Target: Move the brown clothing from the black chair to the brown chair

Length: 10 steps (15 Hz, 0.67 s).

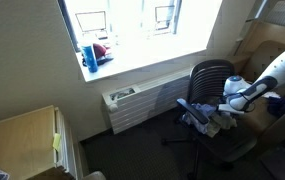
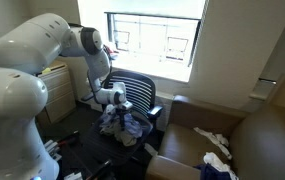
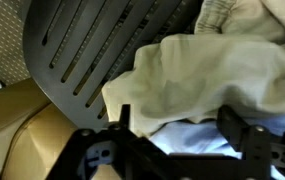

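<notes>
The black chair [image 1: 214, 80] [image 2: 142, 95] holds a heap of clothes [image 2: 122, 126] on its seat. My gripper [image 1: 225, 107] [image 2: 114, 99] hangs just above that heap. In the wrist view the brown clothing [image 3: 197, 75], pale tan and crumpled, lies right in front of my gripper [image 3: 177, 128]. The fingers [image 3: 118, 124] stand wide apart, open, and a blue garment [image 3: 177, 137] shows in the gap between them. Nothing is pinched. The chair's slatted black seat [image 3: 92, 50] fills the upper left of that view. The brown chair [image 1: 272, 55] [image 2: 247, 140] stands beside the black one.
Pale cloths [image 2: 213, 136] lie on the brown chair's seat. A radiator [image 1: 132, 105] runs under the window, with objects on the sill [image 1: 95, 55]. A wooden cabinet [image 1: 22, 140] stands in an exterior view. The arm's white base [image 2: 12, 100] fills the foreground.
</notes>
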### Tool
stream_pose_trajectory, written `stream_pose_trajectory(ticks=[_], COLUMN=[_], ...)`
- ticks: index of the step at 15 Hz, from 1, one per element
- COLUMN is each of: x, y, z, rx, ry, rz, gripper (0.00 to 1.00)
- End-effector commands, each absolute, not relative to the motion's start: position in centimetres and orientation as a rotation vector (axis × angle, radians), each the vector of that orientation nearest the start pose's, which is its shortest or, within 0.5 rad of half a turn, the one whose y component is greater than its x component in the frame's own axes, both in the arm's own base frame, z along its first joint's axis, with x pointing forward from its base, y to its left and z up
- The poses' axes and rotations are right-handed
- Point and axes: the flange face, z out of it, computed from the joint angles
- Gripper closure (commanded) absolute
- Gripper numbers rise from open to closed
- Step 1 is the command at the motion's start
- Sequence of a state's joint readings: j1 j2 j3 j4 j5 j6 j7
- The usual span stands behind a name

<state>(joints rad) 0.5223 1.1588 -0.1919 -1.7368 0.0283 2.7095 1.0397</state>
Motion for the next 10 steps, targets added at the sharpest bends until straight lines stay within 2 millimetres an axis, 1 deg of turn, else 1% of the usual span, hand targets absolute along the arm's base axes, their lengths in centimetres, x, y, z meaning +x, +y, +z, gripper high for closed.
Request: stream_pose_trajectory(ticks=[1,2,3,4,5,6,8,9,10], x=[54.5,54.3,53.9,53.7,53.5,53.7,53.4,53.9,54.1], y=[17.4,17.5,17.6,17.5,17.5,17.4,17.3,17.5,17.8], z=[-8.6,-9.7,-10.4,-11.3,-11.4,-10.3,-10.8,-8.3,-5.9], rx=[-3.21,-3.21,-3.205,-3.205,-3.201,-3.209,-3.212,-3.187,-3.166], ry=[1.061,1.078,1.085,1.118,1.152,1.11,1.117,1.119,1.08], rz=[0.041,0.043,0.038,0.07,0.071,0.054,0.058,0.088,0.107], gripper=[0.0,0.02,0.0,0.0,0.0,0.0,0.0,0.0,0.0])
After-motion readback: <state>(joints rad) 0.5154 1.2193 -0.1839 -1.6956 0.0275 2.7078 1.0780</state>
